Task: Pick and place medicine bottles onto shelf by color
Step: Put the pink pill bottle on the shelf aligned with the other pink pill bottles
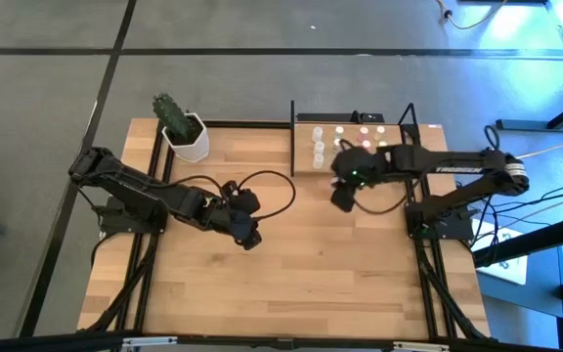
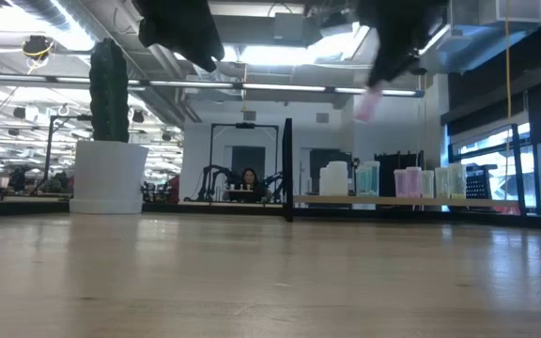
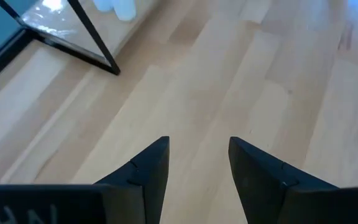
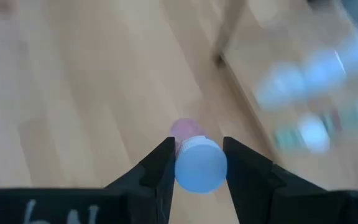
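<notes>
My right gripper hangs over the table just near the shelf and is shut on one small pink medicine bottle with a white cap. Several more medicine bottles stand upright on the shelf board, also visible in the low view as medicine bottles. My left gripper hovers open over bare wood at the table's middle, with nothing between its fingers. My right gripper pinches the bottle's round body between its two fingers, one on each side. The fingers slant down from above, and the pink bottom end points away from the wrist. The bottle hangs tilted, lifted well clear of the table.
A white hexagonal pot with a cactus stands at the table's far left corner. Black metal uprights frame the shelf at the far right. Bare wooden tabletop stretches across the near half.
</notes>
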Motion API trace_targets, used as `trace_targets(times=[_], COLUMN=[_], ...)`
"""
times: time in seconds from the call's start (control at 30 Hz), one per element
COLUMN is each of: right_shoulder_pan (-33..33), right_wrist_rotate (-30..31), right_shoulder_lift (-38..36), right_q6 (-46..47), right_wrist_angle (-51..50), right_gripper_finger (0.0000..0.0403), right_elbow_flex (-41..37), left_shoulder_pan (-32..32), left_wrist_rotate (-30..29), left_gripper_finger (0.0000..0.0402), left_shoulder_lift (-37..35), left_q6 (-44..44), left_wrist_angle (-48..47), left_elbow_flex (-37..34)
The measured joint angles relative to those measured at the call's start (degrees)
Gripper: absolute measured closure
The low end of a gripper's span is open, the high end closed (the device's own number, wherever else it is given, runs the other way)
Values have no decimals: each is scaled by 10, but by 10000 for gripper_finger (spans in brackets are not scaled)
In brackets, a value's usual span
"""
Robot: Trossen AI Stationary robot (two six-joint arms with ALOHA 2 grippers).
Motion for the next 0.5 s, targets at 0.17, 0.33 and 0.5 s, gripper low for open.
trace_targets(times=[0.17, 0.33, 0.5], right_shoulder_pan=[-38, -76, -118], right_wrist_rotate=[4, 29, 40], right_shoulder_lift=[-19, -7, 16], right_q6=[123, 139, 76], right_wrist_angle=[-119, -170, -165], right_gripper_finger=[277, 278, 278], right_elbow_flex=[0, 0, 0], left_shoulder_pan=[0, 0, 0], left_wrist_rotate=[-5, -11, -21], left_gripper_finger=[243, 243, 243], left_shoulder_lift=[0, 0, 0], left_q6=[0, 4, 5], left_wrist_angle=[14, 40, 67], left_elbow_flex=[0, 0, 0])
